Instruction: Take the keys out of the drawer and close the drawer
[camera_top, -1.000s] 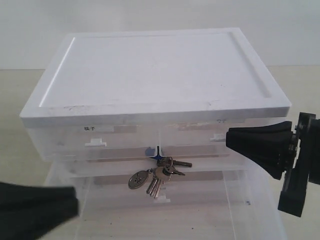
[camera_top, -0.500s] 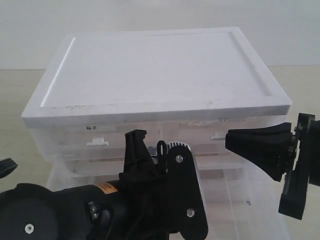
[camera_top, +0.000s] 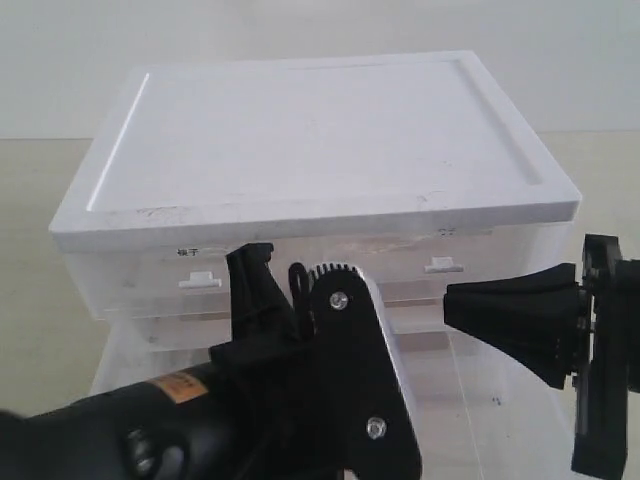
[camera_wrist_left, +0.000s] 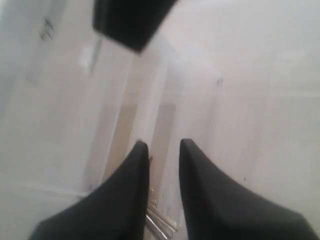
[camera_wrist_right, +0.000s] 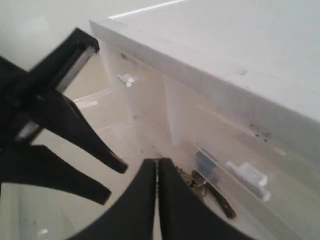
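Note:
The keys (camera_wrist_right: 210, 189) lie in the pulled-out translucent drawer (camera_top: 480, 375), close under the cabinet front. In the left wrist view a few silver key blades (camera_wrist_left: 161, 223) show low between my fingers. My left gripper (camera_wrist_left: 163, 145) hangs open just above the keys, its two black fingers (camera_wrist_right: 107, 160) apart with nothing held. In the exterior view my left arm (camera_top: 300, 400) covers the keys completely. My right gripper (camera_top: 450, 300) is shut and empty, hovering over the drawer's right side, its tip (camera_wrist_right: 157, 162) a little short of the keys.
The white-lidded drawer cabinet (camera_top: 300, 130) fills the middle of the scene. Its top tier has two half-width drawers with small white handles (camera_top: 200, 281) (camera_top: 443, 265). The beige tabletop (camera_top: 30, 250) shows on both sides of it.
My left arm has swung in from the lower left over the open drawer and now hides the keys in the exterior view. The right gripper has shifted slightly.

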